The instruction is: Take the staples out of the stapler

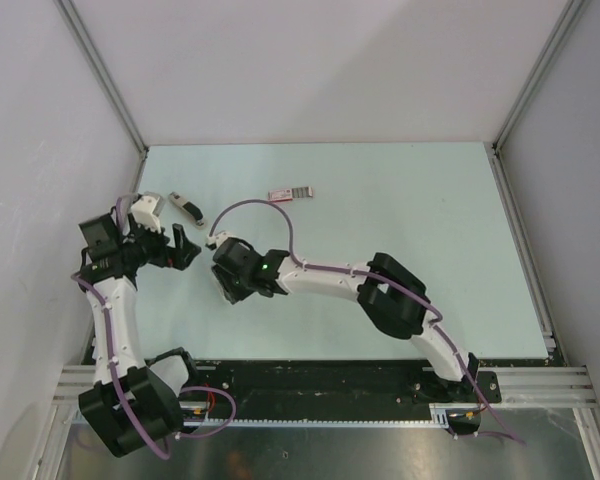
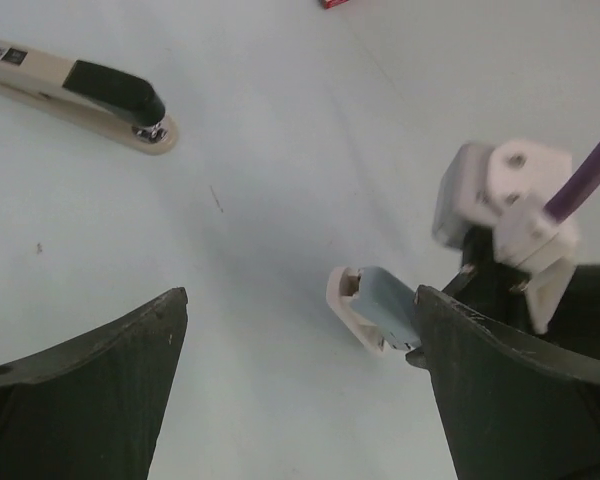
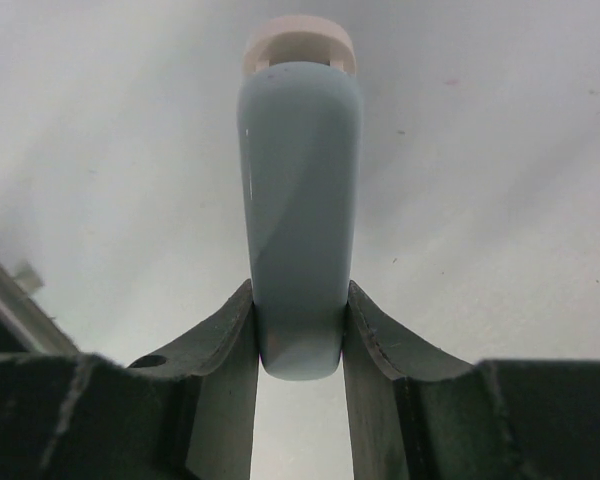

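right claw (image 3: 300,300) grips the pale blue stapler (image 3: 300,180); left wrist view shows left claw (image 2: 300,300) spread.

My top camera looks down on the whole table (image 1: 400,230) from high up and behind. My right wrist camera sits tight behind the blue-grey stapler (image 3: 300,200), looking along it. My left wrist camera, low and near, shows that same stapler from its side.
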Controlling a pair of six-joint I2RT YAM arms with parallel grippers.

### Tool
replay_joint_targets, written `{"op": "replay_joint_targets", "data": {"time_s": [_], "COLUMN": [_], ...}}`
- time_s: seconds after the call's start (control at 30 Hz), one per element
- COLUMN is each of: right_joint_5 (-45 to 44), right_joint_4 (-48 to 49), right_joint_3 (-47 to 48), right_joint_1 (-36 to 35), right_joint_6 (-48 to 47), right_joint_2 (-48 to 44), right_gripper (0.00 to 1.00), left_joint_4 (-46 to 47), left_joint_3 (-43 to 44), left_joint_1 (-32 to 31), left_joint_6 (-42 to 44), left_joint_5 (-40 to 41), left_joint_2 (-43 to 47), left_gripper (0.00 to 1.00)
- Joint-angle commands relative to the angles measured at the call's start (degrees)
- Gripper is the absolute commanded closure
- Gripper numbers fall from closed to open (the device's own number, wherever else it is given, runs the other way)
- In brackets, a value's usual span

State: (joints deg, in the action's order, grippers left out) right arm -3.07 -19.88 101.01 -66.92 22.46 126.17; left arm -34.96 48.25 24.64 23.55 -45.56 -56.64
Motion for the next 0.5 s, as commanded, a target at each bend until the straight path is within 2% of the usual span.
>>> {"op": "replay_joint_targets", "data": {"time_s": [0.0,0.1,0.17,0.3,0.4,0.47], "right_joint_5": [-3.65,-4.03,-3.82,-2.68,-1.64,-1.47], "right_joint_4": [-8.18,-11.79,-13.68,-14.69,-13.83,-13.44], "right_joint_3": [9.13,14.66,17.75,20.64,20.84,20.84], "right_joint_1": [-2.14,-2.49,-2.67,-2.98,-3.52,-3.89], "right_joint_6": [-3.05,-3.08,-2.94,-2.75,-2.77,-3.14], "right_joint_2": [4.83,8.94,11.21,12.99,12.38,11.52], "right_gripper": [0.99,0.94,0.85,0.63,0.37,0.23], "left_joint_4": [3.87,4.15,4.23,4.83,6.33,7.61], "left_joint_3": [1.72,0.68,0.19,0.55,0.76,0.72], "left_joint_1": [0.41,0.45,0.39,0.4,0.34,0.19], "left_joint_6": [-8.75,-9.01,-9.22,-11.33,-13.67,-15.28], "left_joint_5": [4.56,6.16,7.65,12.05,14.6,15.74], "left_joint_2": [0.09,1.23,1.5,-0.48,-2.64,-3.95], "left_gripper": [0.01,0.01,0.01,0.01,0.01,0.0]}}
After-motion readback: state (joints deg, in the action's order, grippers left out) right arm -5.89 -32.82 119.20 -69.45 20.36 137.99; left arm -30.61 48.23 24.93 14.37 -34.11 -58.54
